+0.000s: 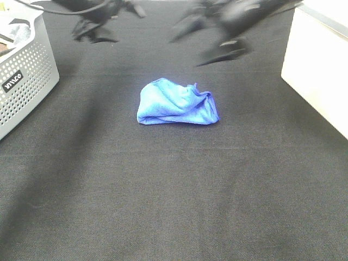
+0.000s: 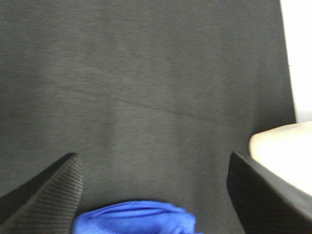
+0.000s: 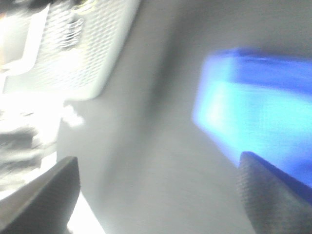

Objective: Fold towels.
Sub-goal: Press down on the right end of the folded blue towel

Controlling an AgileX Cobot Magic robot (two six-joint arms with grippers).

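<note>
One bright blue towel (image 1: 176,103) lies crumpled in a loose bunch on the black table (image 1: 174,196), near its middle. Both grippers hover beyond it at the far side, touching nothing. My left gripper (image 1: 97,33) is at the far left; the left wrist view shows this gripper (image 2: 153,161) open with bare cloth between its fingers and the towel (image 2: 136,217) just at the frame edge. My right gripper (image 1: 223,51) is blurred by motion, just beyond the towel. In the right wrist view it (image 3: 156,163) stands open, with the towel (image 3: 253,107) blurred off to one side.
A grey perforated basket (image 1: 24,81) with cloth inside stands at the table's left edge, also seen as a pale basket (image 3: 83,48) in the right wrist view. A white box (image 1: 318,70) sits at the right edge. Black table surface surrounds the towel on all sides.
</note>
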